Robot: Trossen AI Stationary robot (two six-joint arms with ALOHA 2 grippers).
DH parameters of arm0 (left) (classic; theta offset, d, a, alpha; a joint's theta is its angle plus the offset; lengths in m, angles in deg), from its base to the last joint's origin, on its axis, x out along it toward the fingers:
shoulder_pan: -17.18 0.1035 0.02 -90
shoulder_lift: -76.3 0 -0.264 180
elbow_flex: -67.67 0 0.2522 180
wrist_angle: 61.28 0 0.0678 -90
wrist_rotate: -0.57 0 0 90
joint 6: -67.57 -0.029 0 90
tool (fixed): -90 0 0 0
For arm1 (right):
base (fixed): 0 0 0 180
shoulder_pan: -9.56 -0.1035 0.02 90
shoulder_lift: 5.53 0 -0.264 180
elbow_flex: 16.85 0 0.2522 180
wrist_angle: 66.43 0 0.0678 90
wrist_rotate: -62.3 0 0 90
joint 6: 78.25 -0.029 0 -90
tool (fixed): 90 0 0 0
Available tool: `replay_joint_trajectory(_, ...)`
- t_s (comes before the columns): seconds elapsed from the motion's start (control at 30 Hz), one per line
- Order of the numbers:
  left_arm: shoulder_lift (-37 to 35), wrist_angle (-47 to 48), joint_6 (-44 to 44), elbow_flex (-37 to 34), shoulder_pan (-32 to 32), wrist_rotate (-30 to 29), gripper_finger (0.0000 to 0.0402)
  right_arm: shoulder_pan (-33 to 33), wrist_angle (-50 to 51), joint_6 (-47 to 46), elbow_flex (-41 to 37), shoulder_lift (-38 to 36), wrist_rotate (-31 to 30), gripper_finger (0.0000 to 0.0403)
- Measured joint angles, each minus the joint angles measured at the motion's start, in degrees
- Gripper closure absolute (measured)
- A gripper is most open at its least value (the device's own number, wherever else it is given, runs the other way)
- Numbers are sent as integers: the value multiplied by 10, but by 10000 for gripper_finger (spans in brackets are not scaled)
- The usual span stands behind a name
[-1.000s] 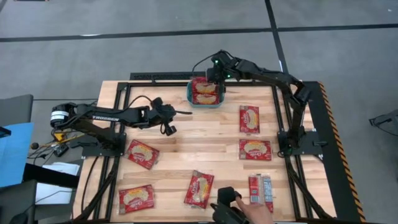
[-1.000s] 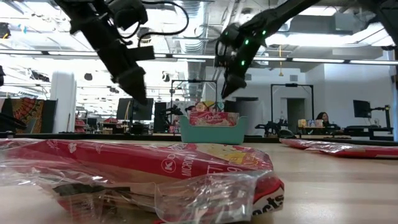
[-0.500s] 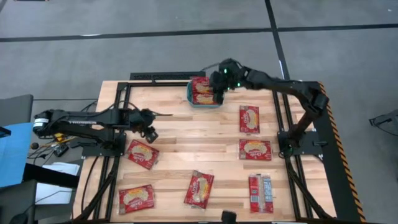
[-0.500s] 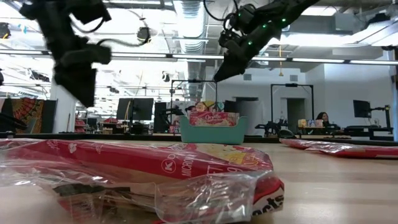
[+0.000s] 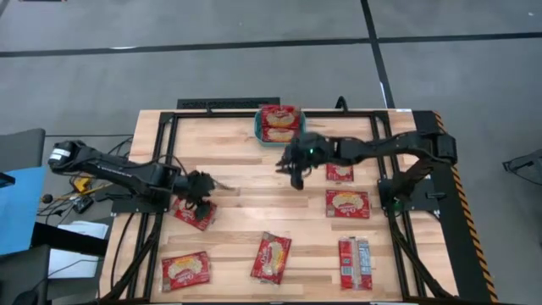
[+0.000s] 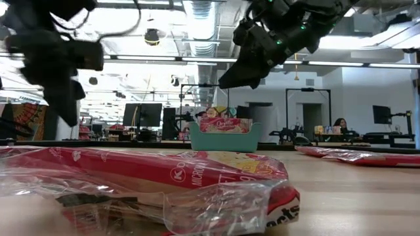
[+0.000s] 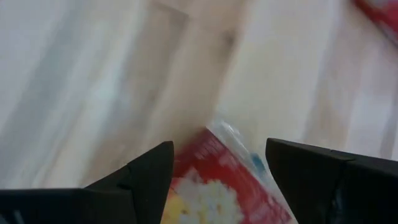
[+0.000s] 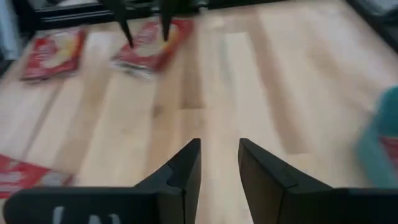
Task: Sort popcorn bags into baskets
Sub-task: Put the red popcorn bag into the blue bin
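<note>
From above we see the left gripper [image 5: 201, 188] low over the popcorn bag [image 5: 195, 212] at the table's [image 5: 246, 191] left side, its two fingers spread apart with nothing between them; in its wrist view the bag's [image 7: 230, 186] red corner lies on the wood directly under the gap between the fingers [image 7: 146, 177], not yet touched as far as we can tell. The right gripper [image 5: 294, 166] hangs over bare wood in the middle of the table, just in front of the teal basket [image 5: 258, 129], and its fingers [image 8: 183, 171] stand a little apart, holding nothing. The basket sits at the far edge with two popcorn bags [image 5: 279, 123] stacked inside, which also show over its rim in the low view [image 6: 224, 124]. We count the loose bags around the right gripper: one just beside it on its right [image 5: 340, 172], one nearer the front on that side [image 5: 348, 203], one at the front right [image 5: 355, 262], one at the front centre [image 5: 271, 257] and one at the front left [image 5: 185, 269], all well apart from either gripper
</note>
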Motion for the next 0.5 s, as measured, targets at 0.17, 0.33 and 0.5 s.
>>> replay_joint_trajectory(0.17,0,4,-106,0,-49,-16,157,-49,-45,-25,-8,-2,-19,270)
replay_joint_trajectory(0.33,32,20,-152,0,-34,-25,157,-82,-49,-30,-8,-16,-32,274)
replay_joint_trajectory(0.5,110,15,-190,0,6,5,157,-89,-51,-35,-8,-22,-33,275)
